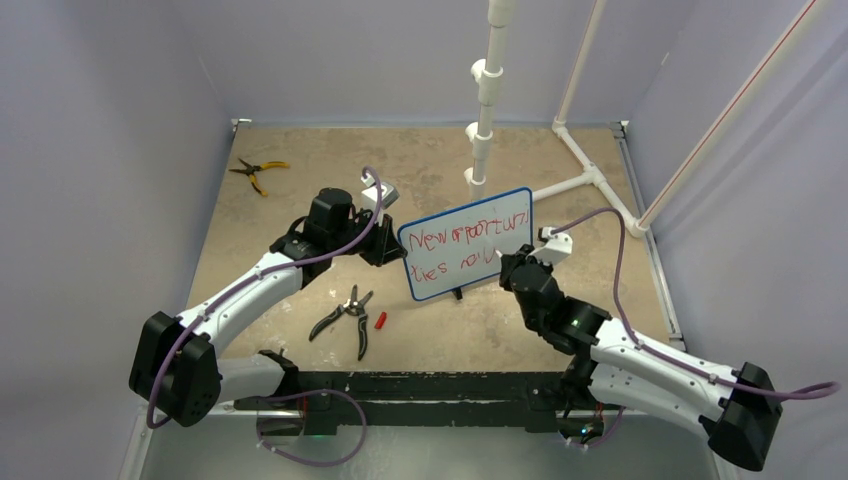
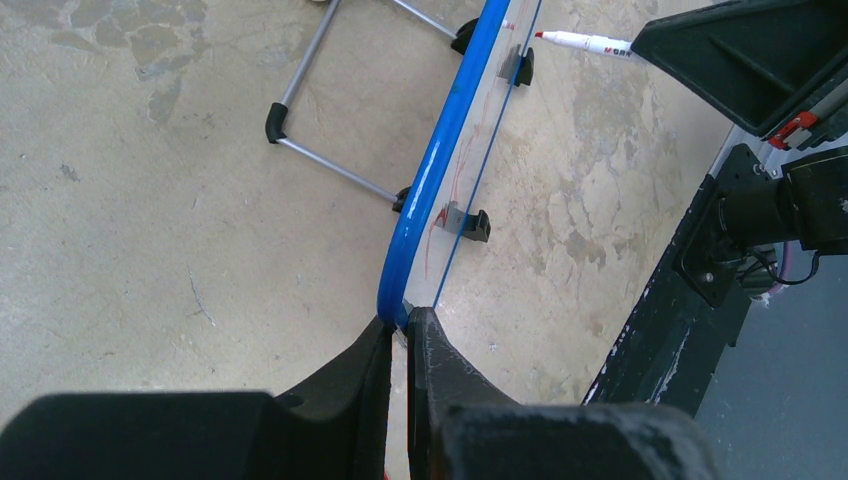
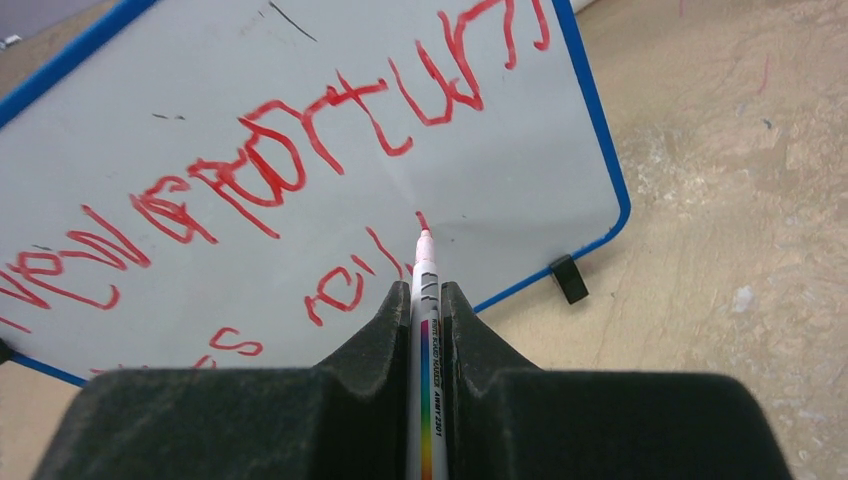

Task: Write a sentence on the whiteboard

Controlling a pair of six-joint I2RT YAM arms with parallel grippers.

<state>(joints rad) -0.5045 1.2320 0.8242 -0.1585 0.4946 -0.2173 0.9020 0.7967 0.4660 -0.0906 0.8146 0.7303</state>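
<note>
The whiteboard [image 1: 468, 255], white with a thin blue frame, stands tilted on its feet at mid-table. The sentence [image 1: 462, 240] is red lettering in two rows; it also shows in the right wrist view [image 3: 280, 170]. My left gripper [image 1: 385, 248] is shut on the whiteboard's left edge; in the left wrist view [image 2: 400, 325] the jaws pinch the blue frame [image 2: 430, 170]. My right gripper [image 1: 510, 265] is shut on a white marker [image 3: 426, 300] with a rainbow stripe. Its red tip [image 3: 424, 236] touches or nearly touches the board at the end of the lower row. The marker also shows in the left wrist view [image 2: 585, 42].
Black-handled pliers [image 1: 345, 315] and a small red cap [image 1: 380, 320] lie in front of the board. Yellow-handled pliers [image 1: 255, 172] lie at the back left. A white pipe stand [image 1: 485, 100] rises behind the board. The board's wire stand [image 2: 320, 120] rests on the table.
</note>
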